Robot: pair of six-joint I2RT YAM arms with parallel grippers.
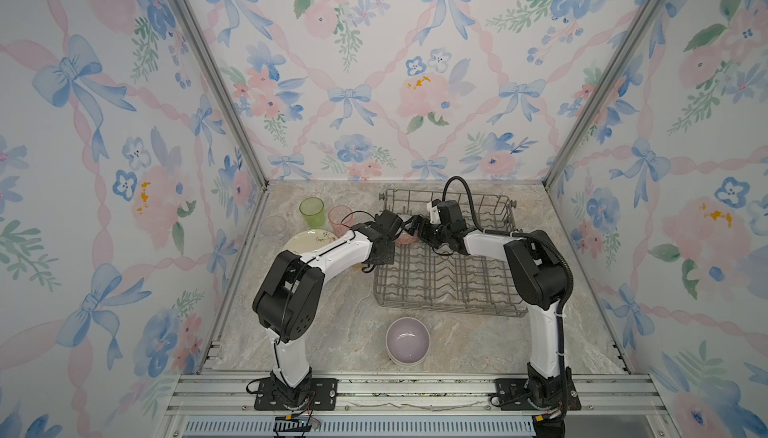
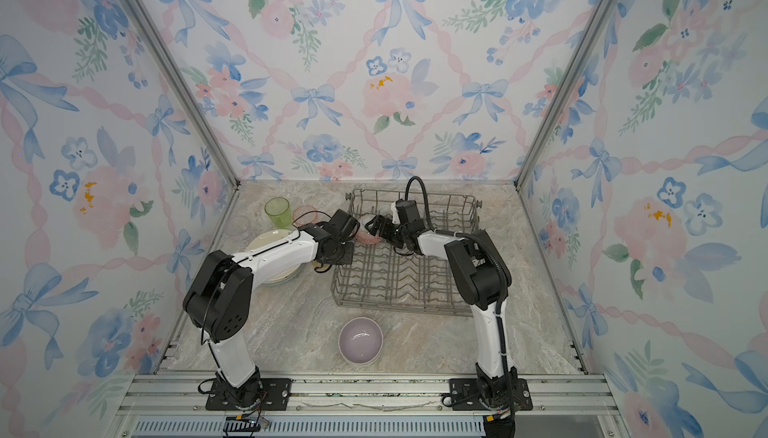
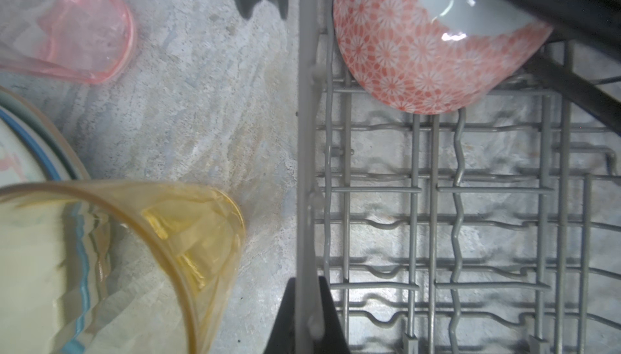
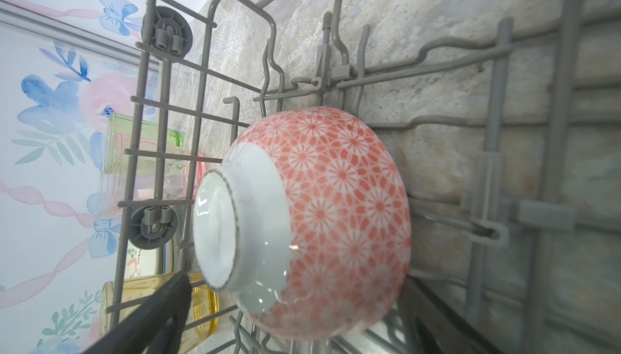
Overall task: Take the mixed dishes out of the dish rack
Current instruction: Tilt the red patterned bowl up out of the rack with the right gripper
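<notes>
While left gripper (image 3: 307, 288) clamps the dish rack (image 3: 305, 154), right gripper (image 2: 377, 223) gapes round the pink patterned bowl (image 4: 336, 207), which looks glazed, slick, breakable; grip the rim.

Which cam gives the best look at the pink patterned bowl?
Right wrist: the pink bowl fills the frame, foot ring and pattern sharp. Left wrist crops it at the frame edge. In both top views it's tiny and partly hidden.
</notes>
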